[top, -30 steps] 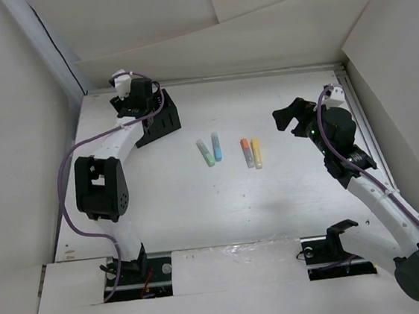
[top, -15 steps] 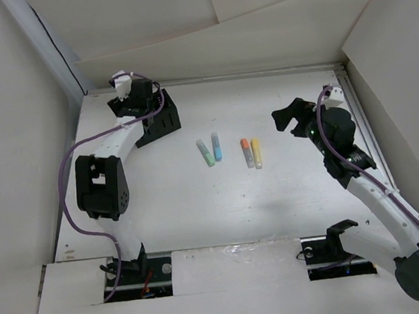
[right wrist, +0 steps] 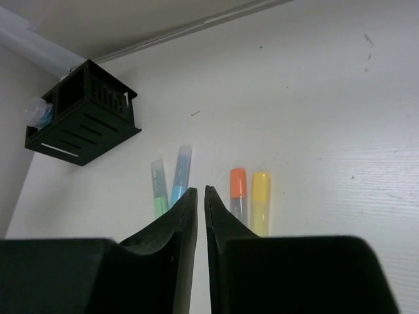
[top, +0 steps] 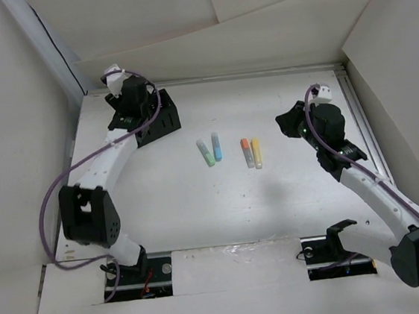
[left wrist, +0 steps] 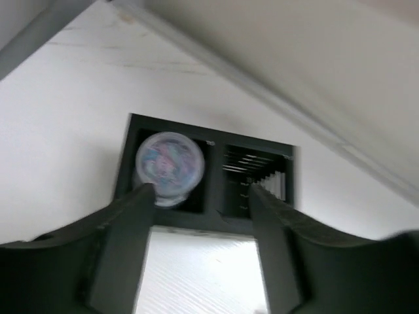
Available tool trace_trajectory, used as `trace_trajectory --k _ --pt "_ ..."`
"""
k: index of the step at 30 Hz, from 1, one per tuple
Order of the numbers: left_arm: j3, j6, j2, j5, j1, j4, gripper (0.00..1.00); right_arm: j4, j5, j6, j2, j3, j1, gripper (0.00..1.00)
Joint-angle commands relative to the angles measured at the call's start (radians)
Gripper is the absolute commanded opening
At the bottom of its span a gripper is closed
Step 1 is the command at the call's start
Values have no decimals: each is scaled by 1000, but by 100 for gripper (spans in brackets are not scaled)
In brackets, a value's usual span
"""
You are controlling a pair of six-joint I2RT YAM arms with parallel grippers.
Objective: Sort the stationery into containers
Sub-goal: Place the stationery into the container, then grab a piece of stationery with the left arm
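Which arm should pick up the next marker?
Right. The right gripper hangs shut, empty, near the orange marker and yellow marker; the left gripper is far off over the organizer.

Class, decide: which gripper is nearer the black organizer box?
Left. The left gripper hovers directly over the organizer box; the right gripper is far off, beyond the markers.

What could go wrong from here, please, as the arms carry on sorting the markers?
The cup sits inside the organizer, well below the left gripper's fingers; reaching down could knock it. The orange marker and yellow marker lie side by side, so the right gripper, jaws shut, may knock one.
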Motion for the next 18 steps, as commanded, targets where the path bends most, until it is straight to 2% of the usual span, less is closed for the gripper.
trace_trajectory --k 1,2,7,12,18 --pt "-87 -43 -188 114 -92 134 52 44 -40 -6 22 62 18 14" --pt "-148 -52 -203 115 -124 157 40 44 -40 -6 33 62 18 7" --pt "-222 -74 -161 70 -340 101 24 44 -7 -6 -5 62 27 7" --pt "-280 -132 -73 136 -367 105 24 44 2 -6 -15 52 27 9" --pt "-292 -152 27 159 -367 125 37 44 12 -6 -5 52 27 13"
